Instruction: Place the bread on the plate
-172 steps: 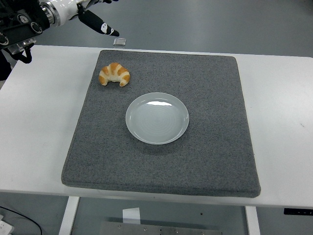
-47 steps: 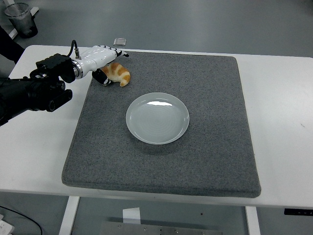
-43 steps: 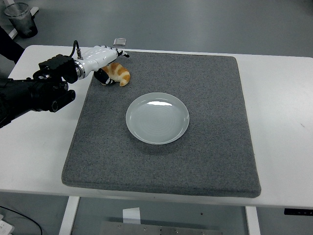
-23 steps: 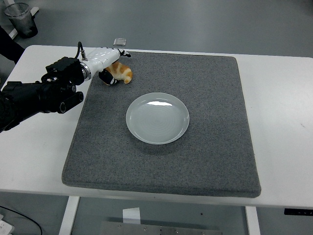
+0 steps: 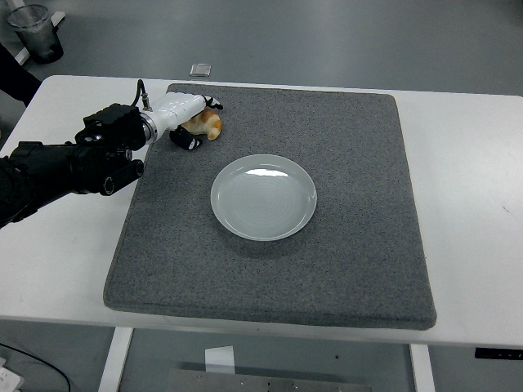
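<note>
A golden croissant (image 5: 207,124) lies at the far left of the grey mat (image 5: 343,245), mostly covered by my left hand (image 5: 193,124). The white hand with black fingertips is curled over and around the bread, with the thumb (image 5: 188,141) below it. The black left arm (image 5: 65,167) reaches in from the left edge across the white table. A round white plate (image 5: 263,197) sits bare in the middle of the mat, a short way to the right and nearer than the croissant. My right arm does not show.
A small clear square object (image 5: 200,69) lies on the floor just beyond the mat's far left corner. A dark bin (image 5: 34,31) stands on the floor at the top left. The white table (image 5: 474,204) extends right of the mat.
The left arm came in from the top left and settled over the croissant. Over the last second the hand closed around it and shifted slightly right with the bread.
</note>
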`<state>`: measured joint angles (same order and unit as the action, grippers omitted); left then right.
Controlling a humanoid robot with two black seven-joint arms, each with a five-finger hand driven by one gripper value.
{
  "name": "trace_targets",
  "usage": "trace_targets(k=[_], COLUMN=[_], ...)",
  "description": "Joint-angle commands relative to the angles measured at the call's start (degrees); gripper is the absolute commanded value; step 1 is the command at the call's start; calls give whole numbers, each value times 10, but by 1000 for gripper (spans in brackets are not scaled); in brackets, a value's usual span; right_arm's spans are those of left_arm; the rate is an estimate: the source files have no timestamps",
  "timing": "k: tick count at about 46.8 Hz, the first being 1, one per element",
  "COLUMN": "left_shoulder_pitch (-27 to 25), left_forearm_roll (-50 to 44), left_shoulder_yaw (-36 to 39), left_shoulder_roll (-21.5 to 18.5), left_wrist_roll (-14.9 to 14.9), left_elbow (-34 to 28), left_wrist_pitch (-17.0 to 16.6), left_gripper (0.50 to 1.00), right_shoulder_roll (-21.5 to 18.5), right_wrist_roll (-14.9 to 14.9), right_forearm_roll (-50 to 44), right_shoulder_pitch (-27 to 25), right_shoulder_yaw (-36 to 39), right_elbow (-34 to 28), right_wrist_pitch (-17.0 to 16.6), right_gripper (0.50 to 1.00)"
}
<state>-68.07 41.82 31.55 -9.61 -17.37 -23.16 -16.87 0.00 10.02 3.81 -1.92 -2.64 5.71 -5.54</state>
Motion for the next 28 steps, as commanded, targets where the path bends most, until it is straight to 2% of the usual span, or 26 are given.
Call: trace_targets(k=[1,6,13,21,24,28], left_shoulder_pitch=[0,-1,-2,-4,-5,-5], left_forearm_roll=[0,0,0,0,0,1], left_shoulder_yaw=[0,0,0,0,0,0], left_shoulder_roll=[0,0,0,0,0,0], left_wrist_roll=[1,1,10,11,11,11], left_elbow=[1,3,9,9,9,10], left_wrist_pitch=[-1,-4,-4,-6,-6,-6], left_gripper=[855,838,778,675,656,559], right_shoulder_roll=[0,0,0,0,0,0], right_wrist_roll=[0,0,0,0,0,0], right_forearm_roll=[0,0,0,1,0,0], right_shoulder_pitch=[0,0,0,0,0,0], right_shoulder_yaw=[0,0,0,0,0,0], right_elbow=[0,0,0,0,0,0], right_wrist_pitch=[0,0,0,0,0,0], right_gripper=[932,932,932,932,932,932])
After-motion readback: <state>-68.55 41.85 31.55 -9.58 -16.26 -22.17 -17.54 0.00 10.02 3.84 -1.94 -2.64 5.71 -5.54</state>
